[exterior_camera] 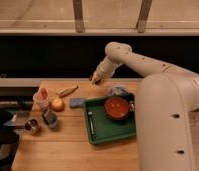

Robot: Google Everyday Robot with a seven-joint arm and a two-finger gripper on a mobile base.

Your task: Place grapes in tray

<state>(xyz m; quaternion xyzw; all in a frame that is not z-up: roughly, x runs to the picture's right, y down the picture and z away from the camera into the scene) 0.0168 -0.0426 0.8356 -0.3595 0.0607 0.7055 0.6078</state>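
The green tray (109, 134) lies on the wooden table, right of centre, its right side hidden behind my arm. A red bowl (117, 108) sits in its far half. Something small and dark shows at the bowl's right rim; I cannot tell whether it is the grapes. No grape cluster shows clearly. My gripper (95, 78) hangs over the table's far edge, beyond and left of the tray, and I see nothing in it.
A crumpled bluish bag (116, 90) lies just behind the tray. To the left are a blue sponge (77, 102), a tan elongated item (67, 91), a yellow-red apple (57, 104), a white cup (41, 98), a grey-blue cup (50, 118) and a metal can (31, 126).
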